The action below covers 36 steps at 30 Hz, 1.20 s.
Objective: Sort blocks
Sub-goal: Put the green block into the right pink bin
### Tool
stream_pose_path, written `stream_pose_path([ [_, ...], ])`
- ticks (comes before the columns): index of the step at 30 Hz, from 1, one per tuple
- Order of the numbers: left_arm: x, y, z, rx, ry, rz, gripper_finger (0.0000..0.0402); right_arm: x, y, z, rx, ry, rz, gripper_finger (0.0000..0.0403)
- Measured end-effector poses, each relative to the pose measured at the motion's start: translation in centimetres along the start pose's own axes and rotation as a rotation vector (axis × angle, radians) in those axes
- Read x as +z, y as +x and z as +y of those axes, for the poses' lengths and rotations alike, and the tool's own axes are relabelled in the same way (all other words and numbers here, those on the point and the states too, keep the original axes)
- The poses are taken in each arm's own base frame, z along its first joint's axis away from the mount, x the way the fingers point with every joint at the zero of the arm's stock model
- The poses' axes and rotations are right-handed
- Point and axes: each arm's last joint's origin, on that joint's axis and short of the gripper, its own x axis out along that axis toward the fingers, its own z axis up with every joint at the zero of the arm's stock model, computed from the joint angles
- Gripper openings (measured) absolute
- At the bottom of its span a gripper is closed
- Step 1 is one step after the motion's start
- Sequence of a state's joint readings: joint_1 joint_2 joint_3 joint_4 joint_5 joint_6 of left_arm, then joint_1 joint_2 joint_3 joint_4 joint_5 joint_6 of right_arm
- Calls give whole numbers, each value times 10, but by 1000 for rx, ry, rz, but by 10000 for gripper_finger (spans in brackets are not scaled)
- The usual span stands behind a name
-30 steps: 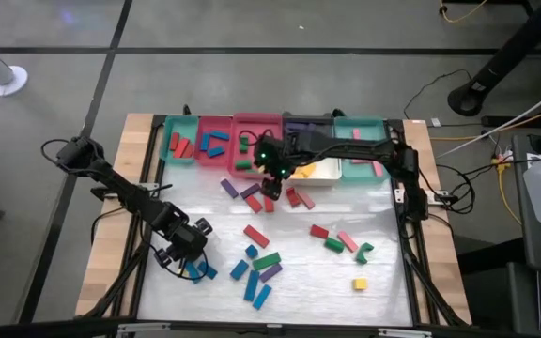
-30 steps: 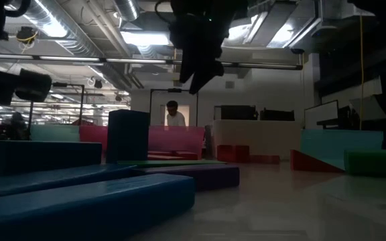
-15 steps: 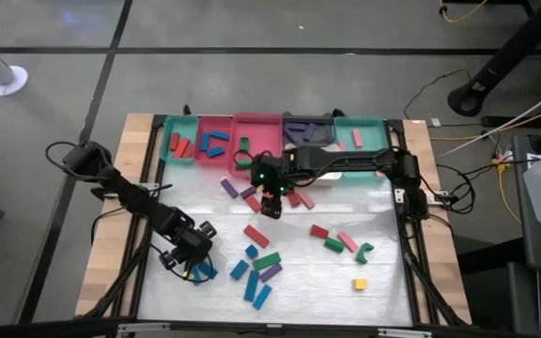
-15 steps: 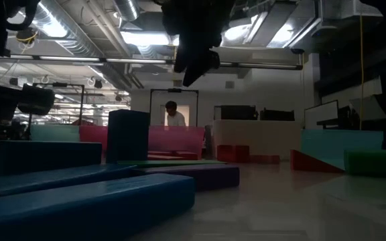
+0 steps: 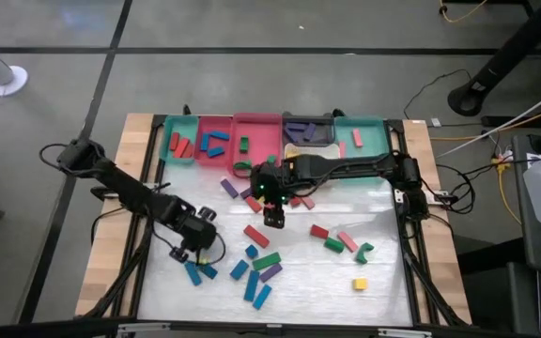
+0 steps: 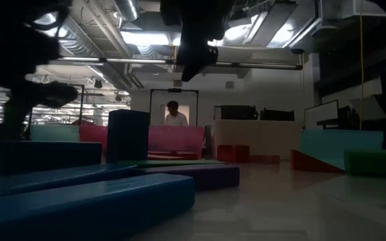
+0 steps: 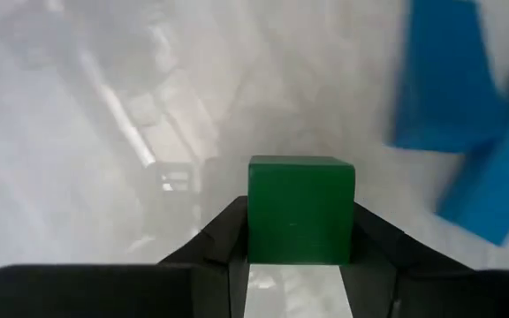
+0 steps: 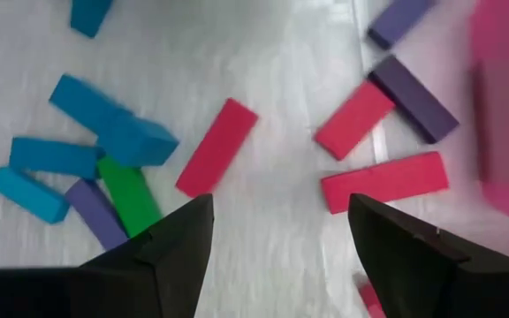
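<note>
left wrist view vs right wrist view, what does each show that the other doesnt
Only the left wrist view shows a green block held between the left gripper's fingers, with two blue blocks off to one side. Only the right wrist view shows the right gripper open and empty above loose red blocks, purple blocks and the pink tray's edge. Both show the pale tabletop and blue blocks.

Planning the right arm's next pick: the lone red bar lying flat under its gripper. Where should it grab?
Probably mid-length, across the short width, from straight above. The red bar lies flat and diagonal, with bare table beside both long sides at its middle, so the open right gripper needs turning to straddle them.
</note>
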<state>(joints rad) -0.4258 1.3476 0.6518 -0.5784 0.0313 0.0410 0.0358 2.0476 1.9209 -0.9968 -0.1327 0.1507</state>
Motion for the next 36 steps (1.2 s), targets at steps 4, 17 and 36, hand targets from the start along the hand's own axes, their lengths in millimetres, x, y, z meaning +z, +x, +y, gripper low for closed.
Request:
stream_pose_path([
  [4,-1,-13,23,97,-90,-60,116,-2,2,11,-25,-50,-1,264],
  [17,-9,-75,118,645,-175,-411,119,-8,4,38,-82,-114,-6,264],
  [36,-43,-70,209,867,-430,-477,183,-7,16,58,-43,-158,-97,264],
])
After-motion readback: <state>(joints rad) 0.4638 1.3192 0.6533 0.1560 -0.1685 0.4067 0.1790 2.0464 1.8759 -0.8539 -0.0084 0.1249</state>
